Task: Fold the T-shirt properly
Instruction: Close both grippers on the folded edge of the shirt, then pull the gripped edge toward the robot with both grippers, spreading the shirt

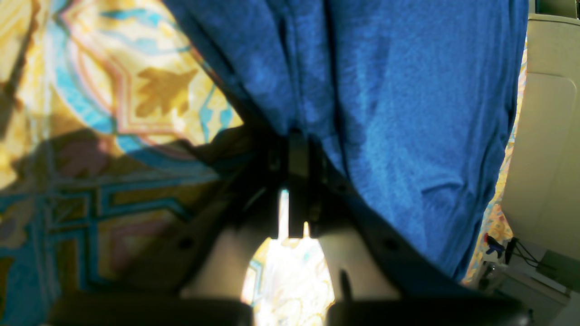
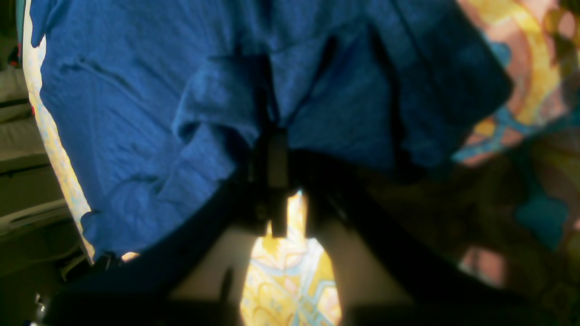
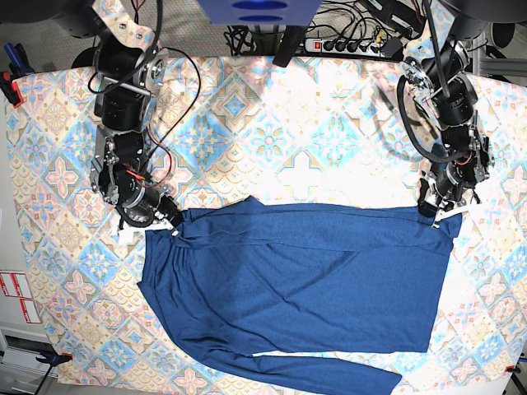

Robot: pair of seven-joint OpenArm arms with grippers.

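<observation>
The dark blue long-sleeved T-shirt (image 3: 296, 288) lies spread across the patterned table, with a sleeve along the front edge. My left gripper (image 3: 439, 216) is at the shirt's far right corner and is shut on the fabric; its wrist view shows the cloth (image 1: 408, 113) bunched between the closed fingers (image 1: 297, 154). My right gripper (image 3: 171, 228) is at the shirt's far left corner and is shut on the fabric; its wrist view shows folds of cloth (image 2: 204, 104) pinched at the fingers (image 2: 276, 154).
A patterned tablecloth (image 3: 272, 140) covers the table. A power strip and cables (image 3: 354, 41) lie at the back edge. Both arms' bases stand at the far corners. The table's left edge (image 3: 16, 247) has red-and-white labels beside it.
</observation>
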